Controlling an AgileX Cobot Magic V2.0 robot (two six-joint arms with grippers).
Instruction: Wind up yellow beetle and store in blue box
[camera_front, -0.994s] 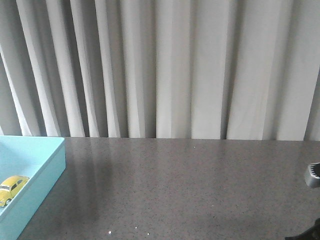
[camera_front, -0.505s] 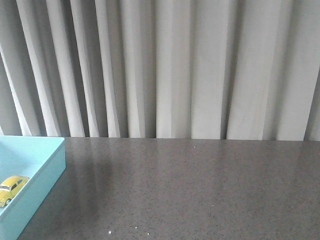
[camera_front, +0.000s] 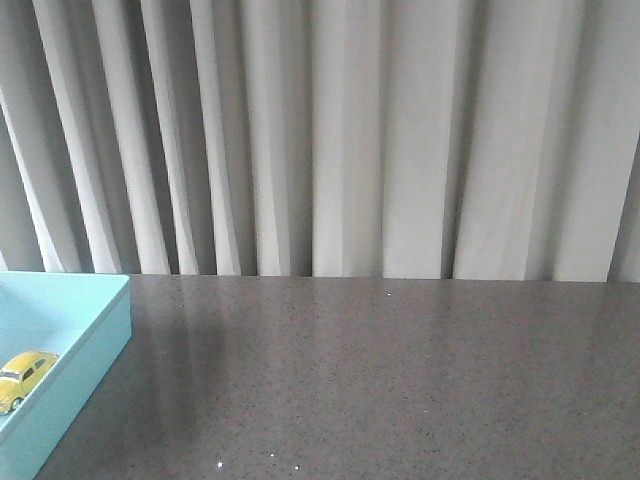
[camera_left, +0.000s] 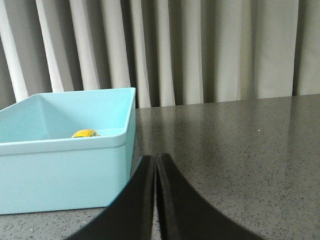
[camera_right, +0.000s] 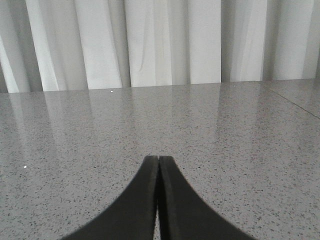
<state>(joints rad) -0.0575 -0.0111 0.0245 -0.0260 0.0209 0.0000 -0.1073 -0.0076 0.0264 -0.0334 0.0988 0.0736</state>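
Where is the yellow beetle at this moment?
The yellow beetle lies inside the blue box at the far left of the front view, near the box's right wall; no gripper touches it.

Quantities in view: one yellow toy car (camera_front: 24, 376), one blue box (camera_front: 88, 345), one grey table (camera_front: 380, 380), one curtain (camera_front: 330, 140), two grippers: left (camera_left: 156, 161), right (camera_right: 158, 161).
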